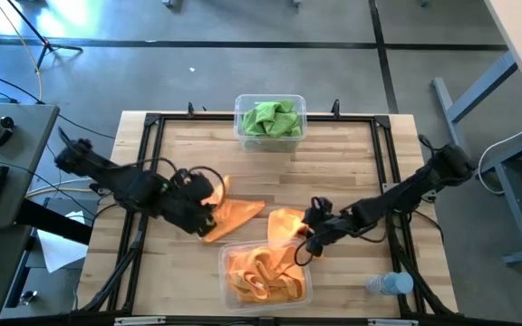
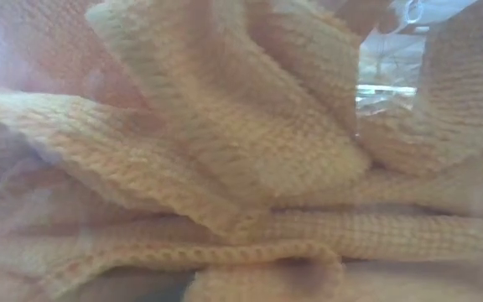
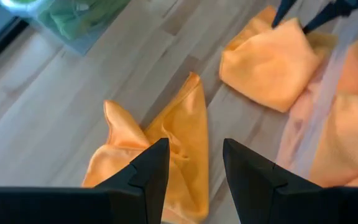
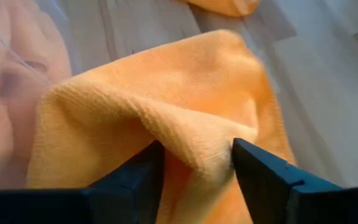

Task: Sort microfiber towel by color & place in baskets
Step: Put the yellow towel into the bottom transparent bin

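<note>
The right gripper (image 4: 194, 163) is closing around a raised fold of an orange towel (image 4: 166, 99) between its dark fingers, jaws still about half open with a ridge of pile between them. That towel sits just beside the near basket (image 1: 229, 288), lapping its rim, and the basket already holds other orange cloths. To finish the step well, the arm would likely need to lift the fold high enough for the trailing edge to clear the clear wall, carry it over the middle of the bin, then let go so nothing drapes outside.

The left gripper (image 3: 194, 163) hovers over a second orange towel (image 3: 166, 149) lying crumpled on the wooden table (image 1: 352, 172), fingers parted with the cloth showing in the gap; the tips are well clear of it.

The far basket (image 1: 300, 104), at the table's far edge, holds the green towels (image 1: 272, 119). A clear bottle (image 1: 390, 284) lies near the front right corner. The low camera sees only orange cloth pressed close.
</note>
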